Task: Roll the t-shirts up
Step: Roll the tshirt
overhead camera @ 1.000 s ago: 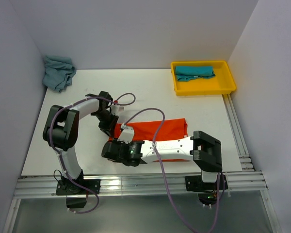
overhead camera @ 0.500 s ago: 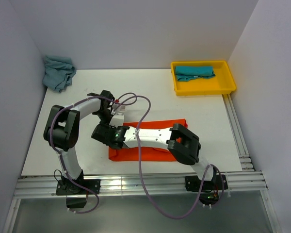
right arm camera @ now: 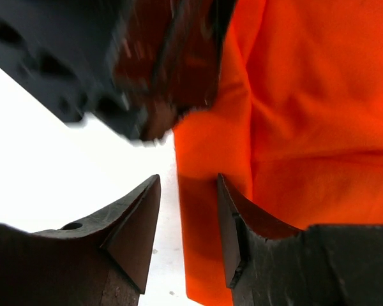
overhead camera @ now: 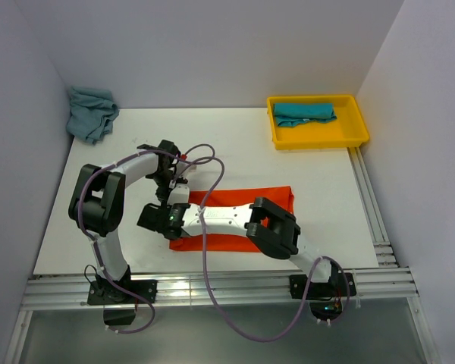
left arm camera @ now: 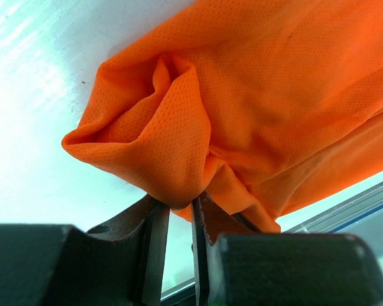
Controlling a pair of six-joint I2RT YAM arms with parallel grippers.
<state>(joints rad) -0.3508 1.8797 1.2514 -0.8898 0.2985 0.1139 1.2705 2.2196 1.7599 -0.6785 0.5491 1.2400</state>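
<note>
— From above, we found the orange-red t-shirt (overhead camera: 277, 199) lying as a flat folded band on the white table (overhead camera: 235, 144), towards the near edge, with both grippers crowded at its left end. The teal t-shirt (overhead camera: 305, 114) lay in the yellow tray (overhead camera: 317, 141). The grey-blue t-shirt (overhead camera: 91, 112) sat crumpled in the far left corner.

— We feared a knock there, since the left gripper (overhead camera: 171, 196) and right gripper (overhead camera: 158, 220) stood just beside each other.

— At the left wrist, we saw its jaws pressed nearly together, pinching a bunched corner of fine, dimpled mesh. So small a bite of slippery knit could slide out, we judged.

— At the right wrist, the jaws stood spread, astride the shirt's smooth edge, gripping nothing. We thought closing there might catch only one layer, and the roll would start crooked.
</note>
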